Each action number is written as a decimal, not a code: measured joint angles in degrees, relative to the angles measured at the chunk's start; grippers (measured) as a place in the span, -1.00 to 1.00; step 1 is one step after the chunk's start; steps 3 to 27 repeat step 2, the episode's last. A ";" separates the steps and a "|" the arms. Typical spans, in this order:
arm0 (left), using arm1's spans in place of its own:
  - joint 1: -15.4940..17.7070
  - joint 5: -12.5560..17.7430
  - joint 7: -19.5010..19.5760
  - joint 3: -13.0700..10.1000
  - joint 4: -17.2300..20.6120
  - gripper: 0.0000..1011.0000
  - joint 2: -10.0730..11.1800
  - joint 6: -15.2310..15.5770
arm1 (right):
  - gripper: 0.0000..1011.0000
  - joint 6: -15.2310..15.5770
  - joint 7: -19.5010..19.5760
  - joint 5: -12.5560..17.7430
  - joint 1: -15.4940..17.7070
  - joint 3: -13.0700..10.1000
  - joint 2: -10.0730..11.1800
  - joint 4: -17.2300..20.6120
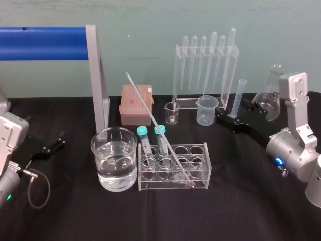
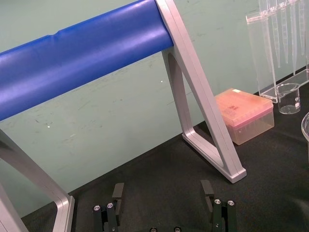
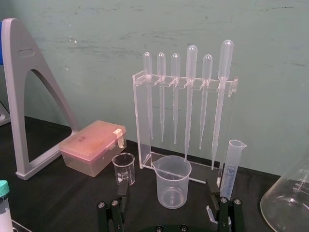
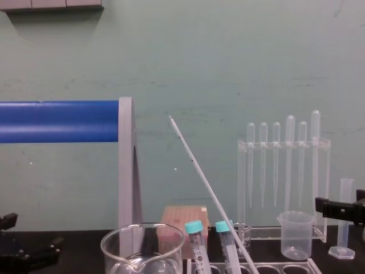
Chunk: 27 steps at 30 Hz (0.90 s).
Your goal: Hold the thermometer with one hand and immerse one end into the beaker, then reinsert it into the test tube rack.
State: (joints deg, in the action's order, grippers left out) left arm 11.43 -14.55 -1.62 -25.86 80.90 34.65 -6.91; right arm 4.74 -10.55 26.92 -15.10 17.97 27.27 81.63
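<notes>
Water-filled and closest of all, the beaker [image 1: 103, 155] is set just beside the test tube rack [image 1: 206, 163], on the side away from the right gripper [image 1: 226, 119]; this pairing is judged to keep the carry from rack to water short. Within the rack the thermometer [image 1: 145, 104] is propped at a slant, its bulb end low among the front holes and its free end tilted up and back, past two teal-capped tubes [image 1: 142, 131]. A bare length of stem is thus left exposed above the caps, presumably for grasping. The right gripper is held low over the black table [image 1: 241, 211], its fingers spread wide with nothing between them. The thermometer is found to this gripper's left and nearer the robot, well apart from it, with no contact made. The left gripper [image 1: 59, 139] is parked to the left of the beaker, likewise spread and empty
</notes>
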 joint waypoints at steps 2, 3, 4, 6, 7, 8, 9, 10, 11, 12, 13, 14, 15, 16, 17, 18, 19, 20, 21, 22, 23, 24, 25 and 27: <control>0.00 0.00 0.00 0.00 0.00 0.99 0.00 0.00 | 0.98 -0.01 0.00 0.02 -0.01 -0.01 0.01 0.02; 0.00 0.00 0.00 0.00 0.00 0.99 0.00 0.00 | 0.98 -0.01 0.00 0.02 -0.01 -0.01 0.01 0.02; 0.00 0.00 0.00 0.00 0.00 0.99 0.00 0.00 | 0.98 -0.01 0.00 0.02 -0.01 -0.01 0.01 0.02; 0.00 0.00 0.00 0.00 0.00 0.99 0.00 0.00 | 0.98 -0.01 0.00 0.02 -0.01 -0.01 0.01 0.02; 0.00 0.00 0.00 0.00 0.00 0.99 0.00 0.00 | 0.98 -0.01 0.00 0.02 -0.01 -0.01 0.01 0.02; 0.00 0.00 0.00 0.00 0.00 0.99 0.00 0.00 | 0.98 -0.01 0.00 0.02 -0.01 -0.01 0.01 0.02; 0.00 0.00 0.00 0.00 0.00 0.99 0.00 0.00 | 0.98 -0.01 0.00 0.02 -0.01 -0.01 0.01 0.02; 0.00 0.00 0.00 0.00 0.00 0.99 0.00 0.00 | 0.98 -0.01 0.00 0.02 -0.01 -0.01 0.01 0.02; 0.00 0.00 0.00 0.00 0.00 0.99 0.00 0.00 | 0.98 -0.01 0.00 0.02 -0.01 -0.01 0.01 0.02; 0.00 0.00 0.00 0.00 0.00 0.99 0.00 0.00 | 0.98 -0.01 0.00 0.02 -0.01 -0.01 0.01 0.02; 0.00 0.00 0.00 0.00 0.00 0.99 0.00 0.00 | 0.98 -0.01 0.00 0.02 -0.01 -0.01 0.01 0.02; 0.00 0.00 0.00 0.00 0.00 0.99 0.00 0.00 | 0.98 -0.01 0.00 0.02 -0.01 -0.01 0.01 0.02; 0.00 0.00 0.00 0.00 0.00 0.99 0.00 0.00 | 0.98 -0.01 0.00 0.02 -0.01 -0.01 0.01 0.02; 0.00 0.00 0.00 0.00 0.00 0.99 0.00 0.00 | 0.98 -0.01 0.00 0.02 -0.01 -0.01 0.01 0.02; 0.00 0.00 0.00 0.00 0.00 0.99 0.00 0.00 | 0.98 -0.01 0.00 0.02 -0.01 -0.01 0.01 0.02; 0.00 0.00 0.00 0.00 0.00 0.99 0.00 0.00 | 0.98 -0.01 0.00 0.02 -0.01 -0.01 0.01 0.02; 0.00 0.00 0.00 0.00 0.00 0.99 0.00 0.00 | 0.98 -0.01 0.00 0.02 -0.01 -0.01 0.01 0.02; 0.00 0.00 0.00 0.00 0.00 0.99 0.00 0.00 | 0.98 -0.01 0.00 0.02 -0.01 -0.01 0.01 0.02; 0.00 0.00 0.00 0.00 0.00 0.99 0.00 0.00 | 0.98 -0.01 0.00 0.02 -0.01 -0.01 0.01 0.02; 0.00 0.00 0.00 0.00 0.00 0.99 0.00 0.00 | 0.98 -0.01 0.00 0.02 -0.01 -0.01 0.01 0.02; 0.00 0.00 0.00 0.00 0.00 0.99 0.00 0.00 | 0.98 -0.01 0.00 0.02 -0.01 -0.01 0.01 0.02; 0.00 0.00 0.00 0.00 0.00 0.99 0.00 0.00 | 0.98 -0.01 0.00 0.02 -0.01 -0.01 0.01 0.02; 0.00 0.00 0.00 0.00 0.00 0.99 0.00 0.00 | 0.98 -0.01 0.00 0.02 -0.01 -0.01 0.01 0.02; 0.00 0.00 0.00 0.00 0.00 0.99 0.00 0.00 | 0.98 -0.01 0.00 0.02 -0.01 -0.01 0.01 0.02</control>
